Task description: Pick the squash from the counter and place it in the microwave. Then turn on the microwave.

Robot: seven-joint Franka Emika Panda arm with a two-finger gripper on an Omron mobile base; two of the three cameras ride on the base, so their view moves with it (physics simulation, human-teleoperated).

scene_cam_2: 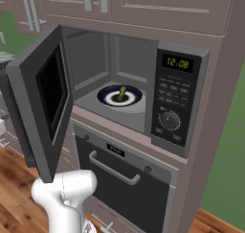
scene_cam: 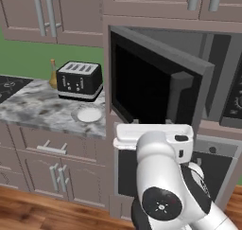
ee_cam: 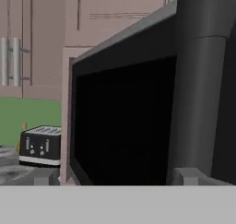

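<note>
The small dark olive-green squash point(scene_cam_2: 122, 93) lay on the round plate inside the dark grey built-in microwave point(scene_cam_2: 179, 100). The tool point(ee_cam: 115, 179), wide and empty, faced the open black glass door point(ee_cam: 124, 126), its bar handle at two o'clock.

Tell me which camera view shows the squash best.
The right base view: the squash lies on the dark plate inside the open microwave. In the left base and hand views, the microwave door faces the camera.
</note>
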